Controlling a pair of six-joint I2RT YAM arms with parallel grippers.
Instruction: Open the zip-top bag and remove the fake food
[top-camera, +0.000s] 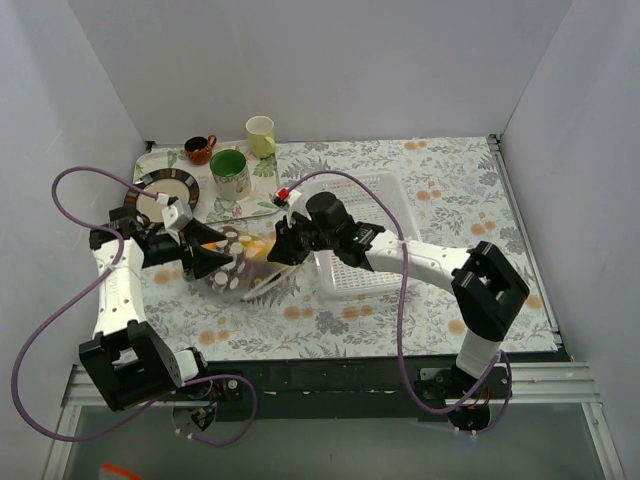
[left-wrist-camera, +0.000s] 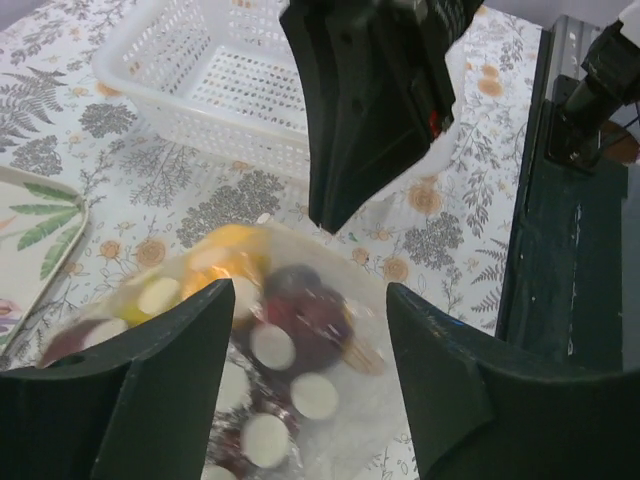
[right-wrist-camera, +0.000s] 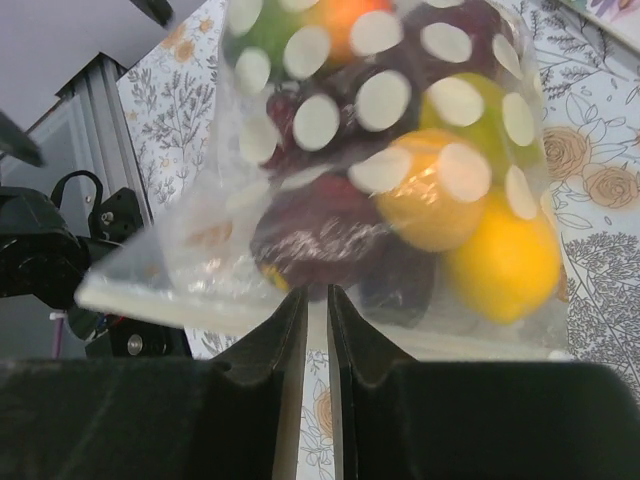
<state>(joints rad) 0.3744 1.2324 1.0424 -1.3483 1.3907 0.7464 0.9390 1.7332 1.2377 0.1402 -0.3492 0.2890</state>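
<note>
Zip-top bag (top-camera: 245, 268): between the two pincers, just left of the white basket (top-camera: 375, 200) and in front of the tray (top-camera: 250, 207); whether its belly rests on the desk (top-camera: 450, 200) cannot be told.
Fake food (right-wrist-camera: 505, 255): all inside the bag; a yellow lemon, an orange piece, something green and dark purple shapes show through the dotted plastic.
Right pincer (right-wrist-camera: 316, 330): fingers drawn almost together, gripping nothing, just above the bag's stiff edge strip.
Left pincer (left-wrist-camera: 308, 300): fingers wide apart, one on each side of the bag, gripping nothing.
Tray: holds a green mug (top-camera: 230, 172) and a brown cup (top-camera: 199, 149).
</note>
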